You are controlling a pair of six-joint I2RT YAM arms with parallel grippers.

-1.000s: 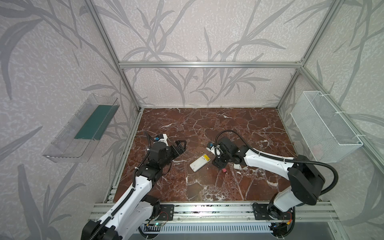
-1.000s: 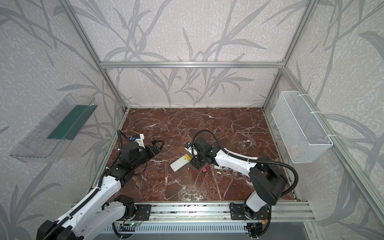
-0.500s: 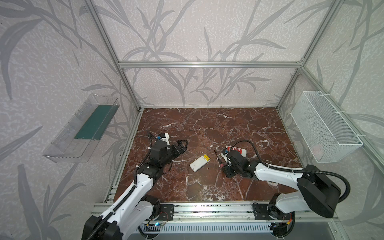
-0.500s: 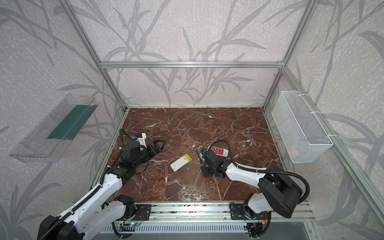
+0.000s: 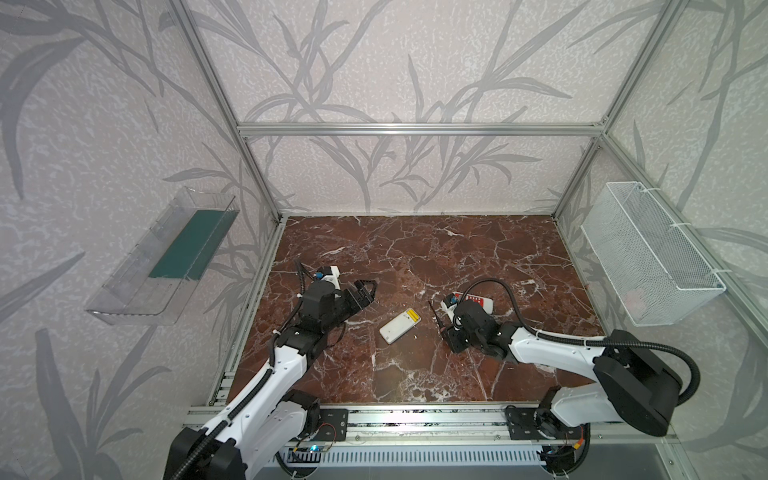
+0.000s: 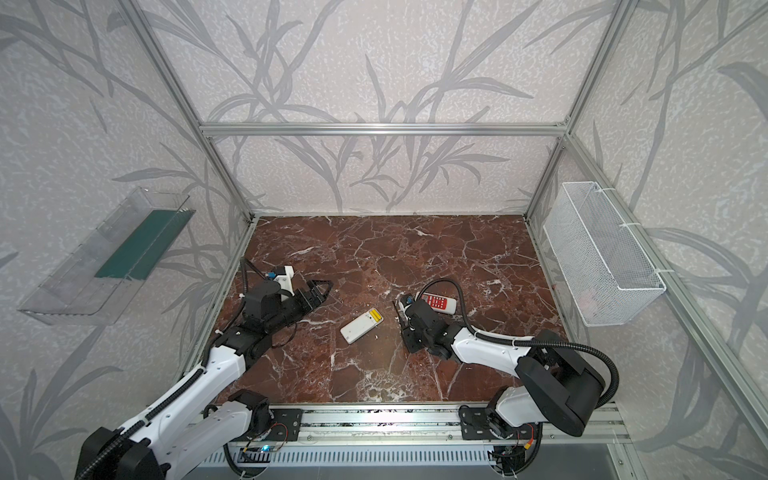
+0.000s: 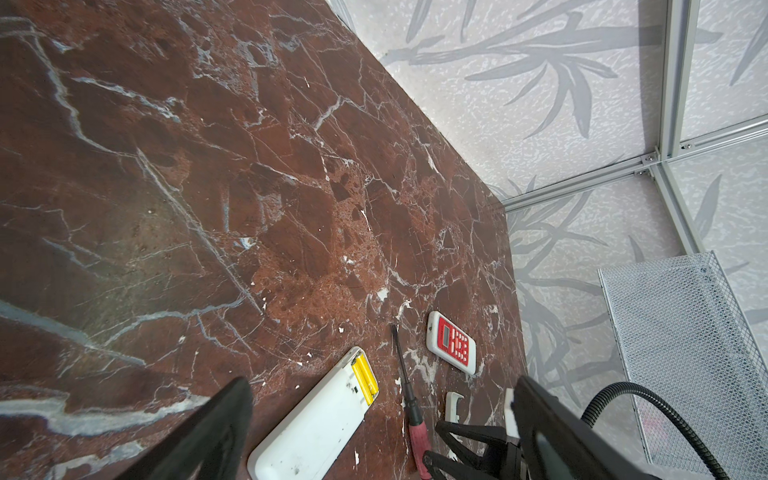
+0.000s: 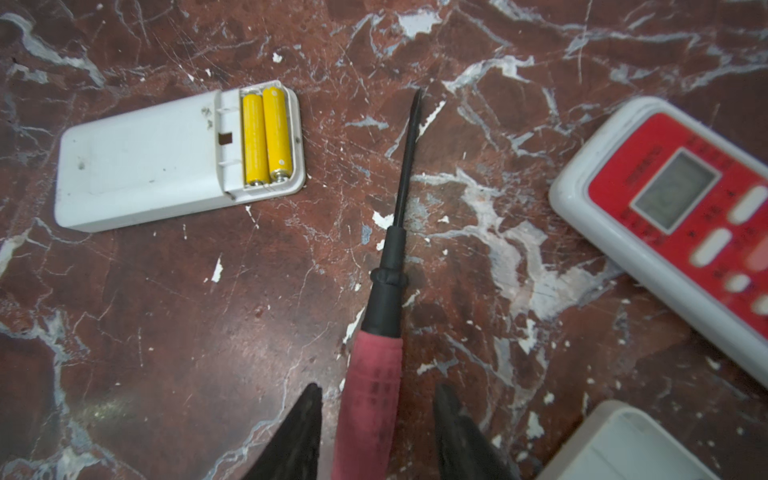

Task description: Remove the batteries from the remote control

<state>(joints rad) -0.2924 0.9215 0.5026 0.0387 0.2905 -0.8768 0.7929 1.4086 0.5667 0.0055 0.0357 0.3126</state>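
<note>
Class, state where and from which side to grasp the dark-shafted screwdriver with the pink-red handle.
Probably the pink-red handle, from above, jaws either side across its width. The dark-shafted screwdriver lies flat on the red-brown marble table, and the handle is thicker than the thin shaft.

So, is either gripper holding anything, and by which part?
Nothing is held yet: the right gripper straddles the pink-red handle of the screwdriver, gaps on both sides; left gripper open, empty.

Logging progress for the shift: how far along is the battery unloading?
Done: the white remote lies face down, its compartment uncovered. In hand: the right end effector straddles the screwdriver handle, jaws not closed; the left end effector is open and empty. Left: both yellow batteries sit in the compartment; none is out.
</note>
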